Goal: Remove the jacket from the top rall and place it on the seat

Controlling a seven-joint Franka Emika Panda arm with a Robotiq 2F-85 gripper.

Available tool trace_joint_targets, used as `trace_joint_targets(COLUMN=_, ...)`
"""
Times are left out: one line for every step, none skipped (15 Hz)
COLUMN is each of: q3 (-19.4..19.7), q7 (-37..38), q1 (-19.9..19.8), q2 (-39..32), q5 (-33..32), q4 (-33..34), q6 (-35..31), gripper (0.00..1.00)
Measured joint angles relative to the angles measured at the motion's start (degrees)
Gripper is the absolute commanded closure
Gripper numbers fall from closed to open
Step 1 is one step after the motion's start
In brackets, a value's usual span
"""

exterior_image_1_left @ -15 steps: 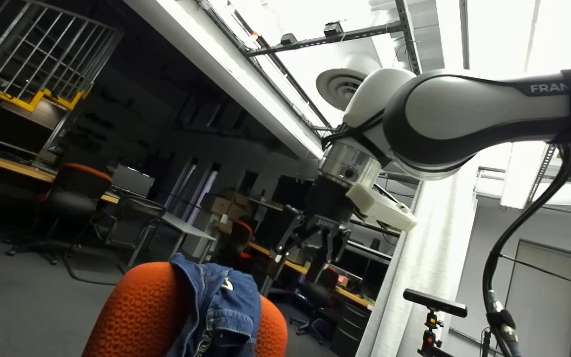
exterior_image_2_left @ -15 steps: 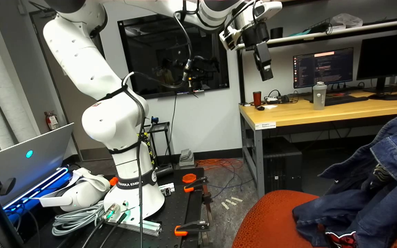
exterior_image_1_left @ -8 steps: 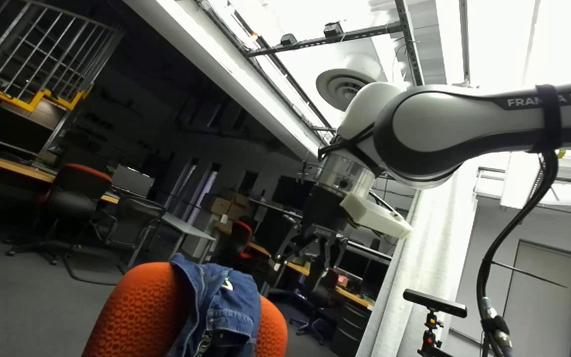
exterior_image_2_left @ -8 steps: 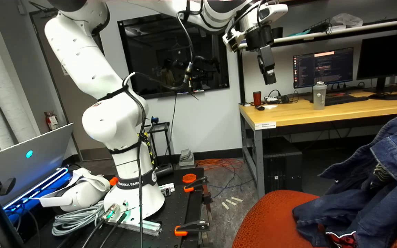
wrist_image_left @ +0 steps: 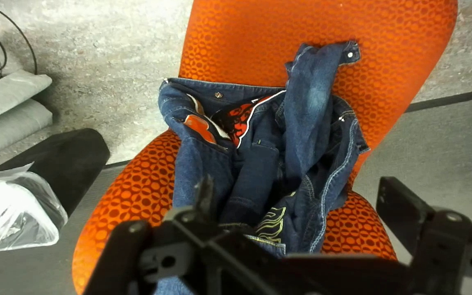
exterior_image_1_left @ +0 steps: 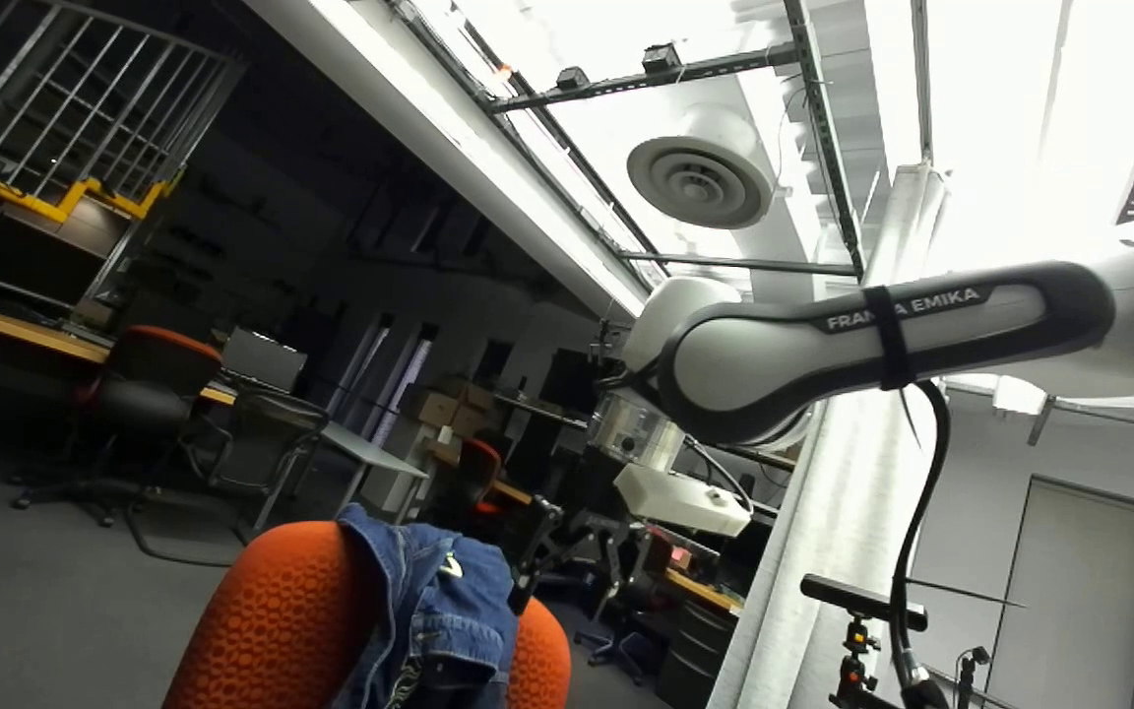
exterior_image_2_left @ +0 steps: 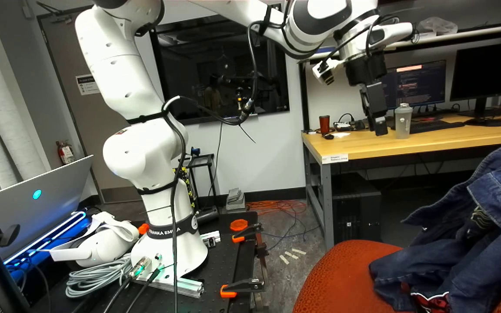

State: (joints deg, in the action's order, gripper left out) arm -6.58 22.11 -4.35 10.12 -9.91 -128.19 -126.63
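Observation:
The blue denim jacket [exterior_image_1_left: 449,601] hangs over the top rall [exterior_image_1_left: 296,532], the rounded upper edge of the orange chair back. In an exterior view the jacket [exterior_image_2_left: 455,261] hangs down in front of the backrest onto the orange seat [exterior_image_2_left: 346,269]. In the wrist view the jacket [wrist_image_left: 256,176] lies bunched, with a sleeve and hem reaching the seat [wrist_image_left: 252,32]. My gripper [wrist_image_left: 297,190] is open and empty, its fingers wide apart above the jacket. In an exterior view the gripper [exterior_image_2_left: 376,126] is up and left of the jacket, apart from it. The arm hides part of the jacket in the wrist view.
A desk [exterior_image_2_left: 429,141] with monitors and a shaker bottle [exterior_image_2_left: 402,121] stands behind the gripper. The robot's black base table [exterior_image_2_left: 215,261] has clamps on its edge. A camera on a stand [exterior_image_1_left: 862,601] is at the right. A plastic-wrapped thing [wrist_image_left: 14,209] is left of the chair.
The arm has reached out and lowered, and the gripper has moved down and toward the chair. It stays open. The jacket and chair have not moved.

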Motion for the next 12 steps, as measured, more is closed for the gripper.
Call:
trace_joint_targets(q3=0.49, q7=-0.03, q1=0.01, q2=-1.81, q5=0.0, q4=0.52, q6=-1.9, gripper=0.0)
trace_joint_targets(q3=0.78, q7=-0.03, q1=0.07, q2=-3.58, q5=0.0, q4=1.03, q6=-3.95, gripper=0.0)
trace_joint_targets(q3=0.95, q7=-0.03, q1=0.25, q2=-5.15, q5=0.0, q4=1.56, q6=-5.86, gripper=0.0)
trace_joint_targets(q3=1.0, q7=-0.02, q1=0.48, q2=-6.54, q5=0.0, q4=2.11, q6=-7.57, gripper=0.0)
trace_joint_targets(q3=1.01, q7=0.01, q1=0.75, q2=-7.79, q5=0.0, q4=2.67, q6=-9.11, gripper=0.0)
trace_joint_targets(q3=1.02, q7=0.06, q1=1.06, q2=-8.88, q5=0.0, q4=3.25, q6=-10.51, gripper=0.0)
trace_joint_targets(q3=1.06, q7=0.18, q1=1.37, q2=-9.91, q5=-0.11, q4=3.85, q6=-11.93, gripper=0.0)
trace_joint_targets(q3=1.16, q7=0.33, q1=1.68, q2=-10.84, q5=-0.36, q4=4.41, q6=-13.32, gripper=0.0)
trace_joint_targets(q3=1.36, q7=0.8, q1=1.96, q2=-11.78, q5=-1.09, q4=4.98, q6=-14.7, gripper=0.0)
trace_joint_targets(q3=1.64, q7=1.44, q1=2.17, q2=-12.62, q5=-1.97, q4=5.45, q6=-15.9, gripper=0.0)
trace_joint_targets(q3=2.06, q7=2.18, q1=2.35, q2=-13.47, q5=-2.91, q4=5.89, q6=-16.89, gripper=0.0)
trace_joint_targets(q3=2.58, q7=3.03, q1=2.52, q2=-14.33, q5=-3.97, q4=6.38, q6=-17.67, gripper=0.0)
